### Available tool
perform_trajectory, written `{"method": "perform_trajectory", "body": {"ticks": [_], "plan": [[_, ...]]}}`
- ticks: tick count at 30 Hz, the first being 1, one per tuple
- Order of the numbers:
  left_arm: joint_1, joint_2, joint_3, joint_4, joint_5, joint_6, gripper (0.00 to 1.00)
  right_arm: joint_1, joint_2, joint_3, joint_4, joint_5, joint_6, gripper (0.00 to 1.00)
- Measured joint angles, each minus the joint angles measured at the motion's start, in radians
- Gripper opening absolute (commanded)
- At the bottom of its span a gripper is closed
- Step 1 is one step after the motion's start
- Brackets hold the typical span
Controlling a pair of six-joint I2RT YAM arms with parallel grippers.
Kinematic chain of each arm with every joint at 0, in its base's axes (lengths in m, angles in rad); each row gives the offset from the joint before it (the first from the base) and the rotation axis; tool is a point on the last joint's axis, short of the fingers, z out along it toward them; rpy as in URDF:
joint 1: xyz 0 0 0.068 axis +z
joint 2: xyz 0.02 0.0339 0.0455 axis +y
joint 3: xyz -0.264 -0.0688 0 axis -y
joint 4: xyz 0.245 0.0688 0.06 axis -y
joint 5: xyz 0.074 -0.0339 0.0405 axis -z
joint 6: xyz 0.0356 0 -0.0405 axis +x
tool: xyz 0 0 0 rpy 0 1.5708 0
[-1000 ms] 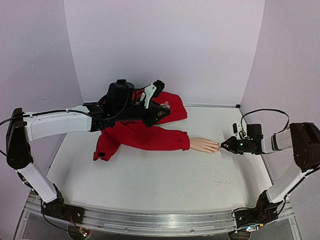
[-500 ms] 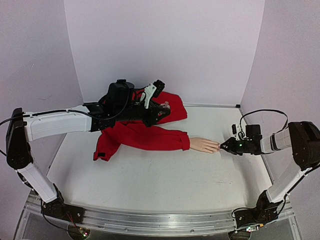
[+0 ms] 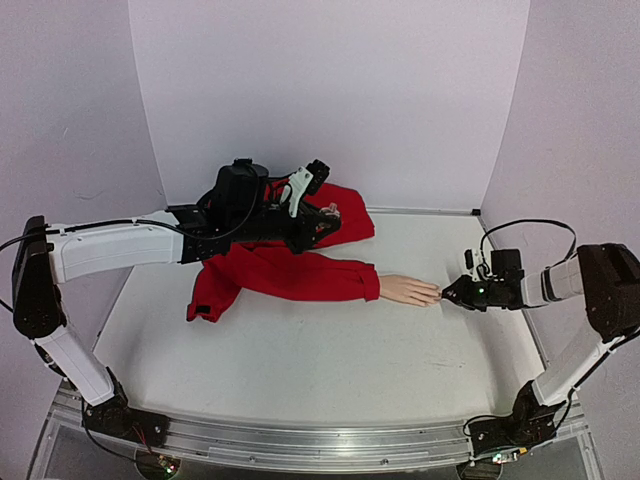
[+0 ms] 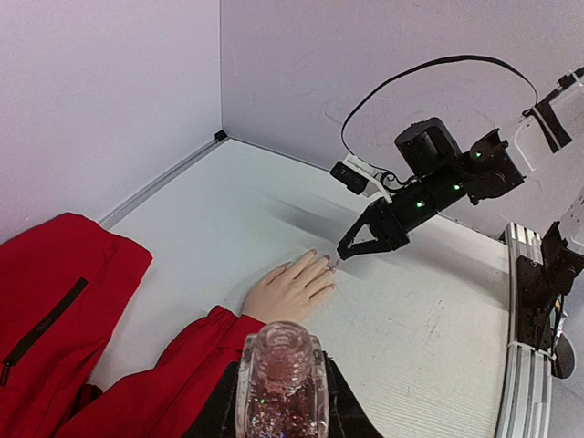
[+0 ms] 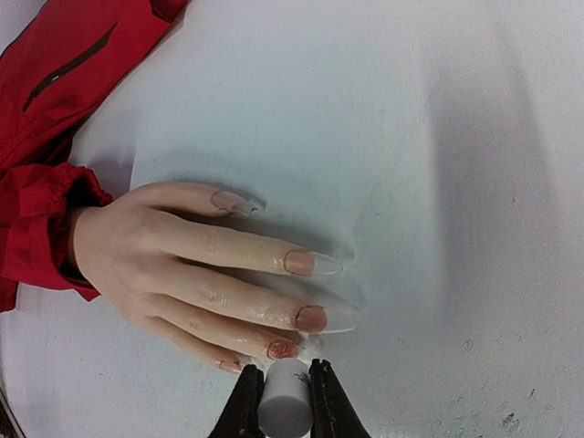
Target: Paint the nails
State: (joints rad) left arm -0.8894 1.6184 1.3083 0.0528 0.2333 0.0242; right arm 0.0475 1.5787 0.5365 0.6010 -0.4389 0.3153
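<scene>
Barely shifted, right claw (image 5: 285,400) sits just beside the nails (image 5: 311,318).

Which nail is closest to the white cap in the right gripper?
The reddish nail just above the white cap, second from the bottom in the right wrist view; the others lie farther away.

The hand (image 5: 173,265) looks like smooth, faintly shiny plastic, its nails (image 5: 310,318) glossy (long clear tips); the sleeve (image 5: 36,210) is matt red cloth, the table (image 5: 438,182) matt white, lightly scuffed.
</scene>
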Motion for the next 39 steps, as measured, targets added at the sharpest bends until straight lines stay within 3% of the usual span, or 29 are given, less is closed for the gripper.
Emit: {"method": "perform_trajectory", "body": {"ticks": [39], "plan": [[0.000, 0.000, 0.000, 0.000, 0.000, 0.000, 0.00, 0.001, -0.005, 0.000, -0.033, 0.066, 0.003, 0.00]]}}
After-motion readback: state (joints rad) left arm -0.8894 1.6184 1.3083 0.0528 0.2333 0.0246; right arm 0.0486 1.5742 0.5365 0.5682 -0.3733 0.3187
